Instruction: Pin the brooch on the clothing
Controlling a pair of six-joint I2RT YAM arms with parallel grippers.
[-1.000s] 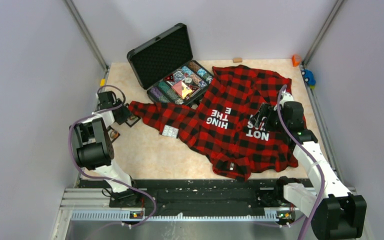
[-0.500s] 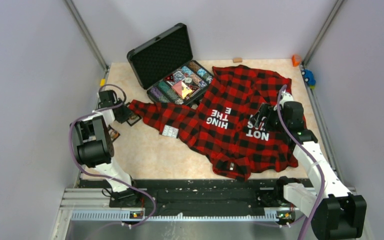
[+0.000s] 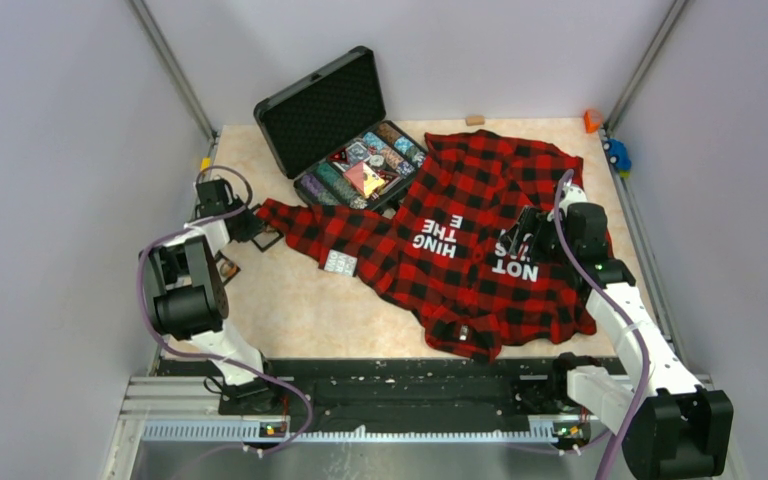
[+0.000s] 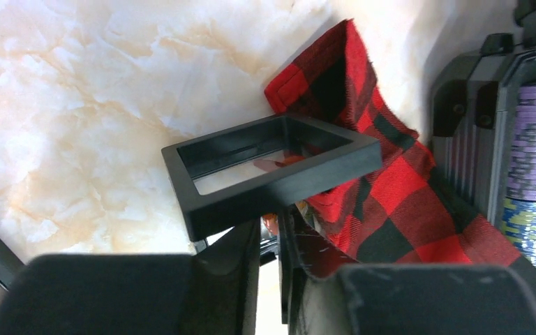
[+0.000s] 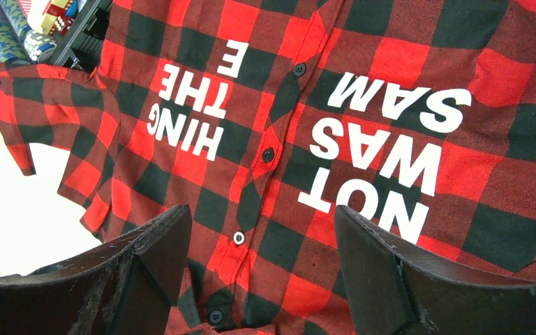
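The clothing [image 3: 490, 200], a red-and-black checked shirt with white lettering, lies spread on the right half of the table. Its sleeve [image 4: 391, 174] reaches left to a small black frame box [image 4: 272, 167] with a clear film. My left gripper [image 4: 271, 227] is at the sleeve's end [image 3: 250, 228], its jaws close together and their tips hidden under the frame. A small orange-red piece [image 4: 271, 222] shows between them; I cannot tell if it is the brooch. My right gripper [image 5: 262, 227] hangs open over the shirt's button placket [image 5: 269, 153], holding nothing.
An open black case [image 3: 340, 130] of poker chips [image 4: 534, 139] stands behind the sleeve. A silvery packet [image 3: 340, 263] lies on the sleeve, and another small box [image 3: 227, 268] sits near the left arm. A wooden block [image 3: 475, 119] and toys [image 3: 617, 155] lie at the back edge.
My left arm has shifted only slightly at the sleeve's end. The right arm and the shirt have not moved.
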